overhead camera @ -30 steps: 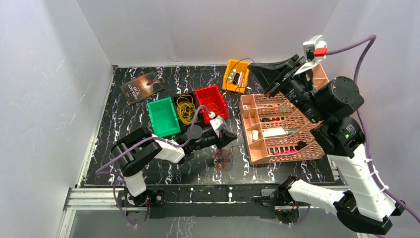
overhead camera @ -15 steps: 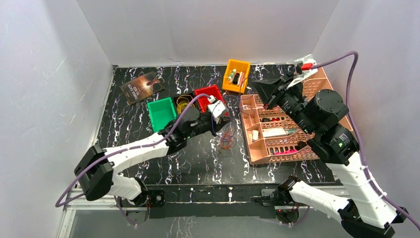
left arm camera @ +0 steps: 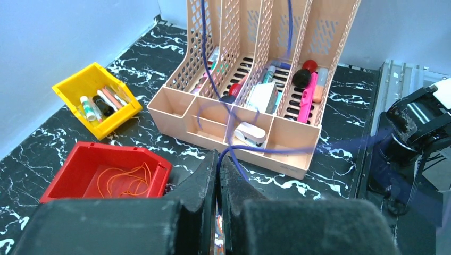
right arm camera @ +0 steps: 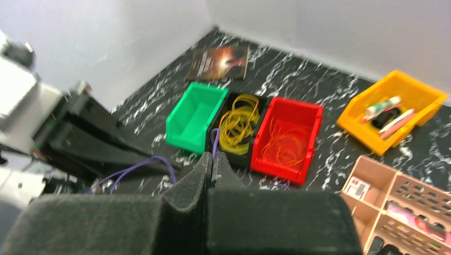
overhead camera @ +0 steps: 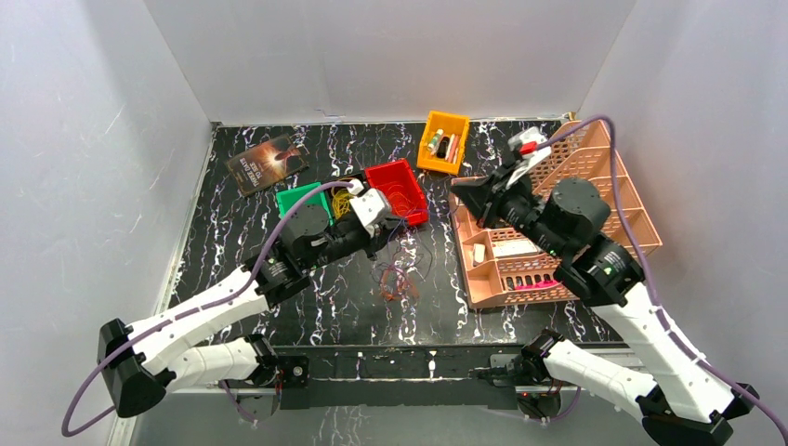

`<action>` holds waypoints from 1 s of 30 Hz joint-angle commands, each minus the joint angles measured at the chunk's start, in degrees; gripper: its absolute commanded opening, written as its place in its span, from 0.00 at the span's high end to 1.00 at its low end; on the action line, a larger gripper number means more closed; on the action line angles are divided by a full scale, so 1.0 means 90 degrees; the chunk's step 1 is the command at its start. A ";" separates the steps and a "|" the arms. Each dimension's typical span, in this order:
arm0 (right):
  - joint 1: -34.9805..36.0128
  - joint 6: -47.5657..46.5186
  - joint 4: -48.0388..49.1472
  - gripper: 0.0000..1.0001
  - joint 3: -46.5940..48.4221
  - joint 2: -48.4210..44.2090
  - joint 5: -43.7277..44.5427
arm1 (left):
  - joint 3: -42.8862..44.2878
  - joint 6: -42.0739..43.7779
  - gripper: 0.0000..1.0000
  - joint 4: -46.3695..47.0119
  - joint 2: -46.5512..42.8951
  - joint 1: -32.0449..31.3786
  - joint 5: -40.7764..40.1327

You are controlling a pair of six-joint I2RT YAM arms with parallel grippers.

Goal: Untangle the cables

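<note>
I look down on a black surface [overhead camera: 218, 223] veined in white like marble. Plain, pale grey walls close it in on three sides: a back wall [overhead camera: 400, 56], a left wall [overhead camera: 84, 139] and a right wall [overhead camera: 715, 111]. The light is even and soft.

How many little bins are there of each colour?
Green bin: 1
Black bin: 1
Red bin: 1
Yellow bin: 1
Total: 4
</note>
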 commanded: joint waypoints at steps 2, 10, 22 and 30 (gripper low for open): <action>0.0011 -0.0219 0.0615 1.00 -0.0446 -0.0152 -0.1290 | 0.0570 0.0331 1.00 -0.0193 -0.0285 0.0029 0.0036; 0.0016 -0.0217 0.0806 1.00 -0.0644 -0.0315 -0.1211 | 0.1658 0.0896 1.00 -0.2193 0.0654 0.0029 0.0162; 0.0015 -0.0232 0.0858 1.00 -0.0790 -0.0556 -0.1028 | 0.2013 0.1058 1.00 -0.2333 0.0403 0.0036 -0.0870; 0.0012 -0.0006 0.1079 1.00 -0.0370 0.0506 -0.1654 | 0.1260 0.0487 1.00 -0.2790 -0.0058 0.0262 -0.2157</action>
